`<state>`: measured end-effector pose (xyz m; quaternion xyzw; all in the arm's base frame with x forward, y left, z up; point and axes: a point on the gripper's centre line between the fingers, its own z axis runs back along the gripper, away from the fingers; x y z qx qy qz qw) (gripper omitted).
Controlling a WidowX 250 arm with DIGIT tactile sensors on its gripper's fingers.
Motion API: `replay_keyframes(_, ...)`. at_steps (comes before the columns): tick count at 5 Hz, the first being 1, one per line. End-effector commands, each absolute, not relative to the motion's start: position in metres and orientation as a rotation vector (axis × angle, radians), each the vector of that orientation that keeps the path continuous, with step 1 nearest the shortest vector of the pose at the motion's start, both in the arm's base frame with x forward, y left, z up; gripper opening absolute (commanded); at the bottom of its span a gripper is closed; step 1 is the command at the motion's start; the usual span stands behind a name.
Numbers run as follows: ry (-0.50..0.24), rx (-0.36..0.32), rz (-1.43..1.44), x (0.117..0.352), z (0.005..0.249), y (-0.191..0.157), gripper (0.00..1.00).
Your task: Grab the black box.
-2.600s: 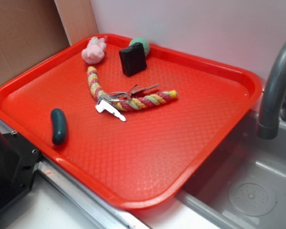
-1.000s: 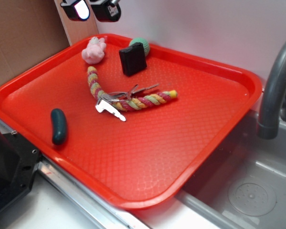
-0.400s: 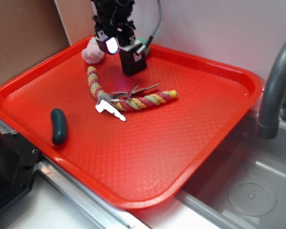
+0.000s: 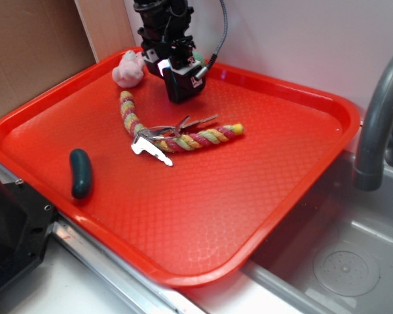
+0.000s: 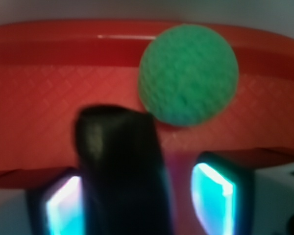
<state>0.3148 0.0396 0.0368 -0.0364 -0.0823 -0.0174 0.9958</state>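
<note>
The black box stands at the back of the red tray, a small matte block with rounded edges. My gripper has come down over it from above and is open, one finger on each side. In the wrist view the black box rises between the two glowing pads; the left pad sits close against it, and the right pad is a small gap away. Just behind the box lies a green ball, mostly hidden by the arm in the exterior view.
A pink plush toy lies left of the gripper. A striped rope toy and a metal tool lie mid-tray, a dark green pickle at the front left. A faucet and sink are to the right.
The gripper came into view at the top, then descended onto the black box until its fingers straddle it. The box and the other objects stayed in place.
</note>
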Motion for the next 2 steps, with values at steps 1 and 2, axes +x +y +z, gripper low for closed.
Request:
replay_keyframes(1, -0.239, -0.02, -0.003, 0.309, 0.076, 0.039, 0.0)
replay_keyframes(2, -0.264, -0.072, 0.061, 0.277, 0.118, 0.033, 0.0)
